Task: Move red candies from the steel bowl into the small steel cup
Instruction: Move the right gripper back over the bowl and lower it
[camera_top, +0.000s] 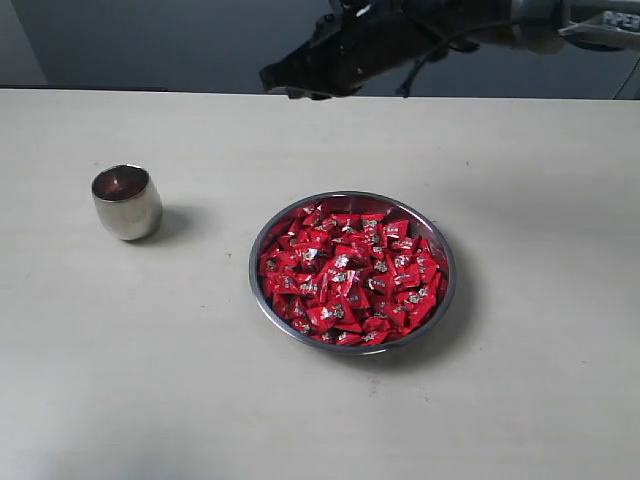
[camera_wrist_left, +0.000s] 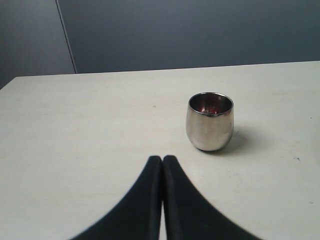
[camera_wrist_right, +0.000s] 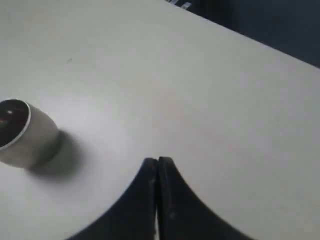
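The steel bowl (camera_top: 447, 262) sits right of the table's middle, heaped with red candies (camera_top: 350, 275). The small steel cup (camera_top: 127, 202) stands upright at the left, red showing inside it; it also appears in the left wrist view (camera_wrist_left: 210, 121) and the right wrist view (camera_wrist_right: 22, 134). My right gripper (camera_top: 285, 82) hangs high above the far side of the table, shut with nothing between its fingers (camera_wrist_right: 158, 161). My left gripper (camera_wrist_left: 162, 159) is shut and empty, pointing almost level high above the table. The left arm does not show in the exterior view.
The pale table (camera_top: 520, 170) runs wide around both vessels. A dark wall (camera_wrist_left: 200, 30) stands behind its far edge.
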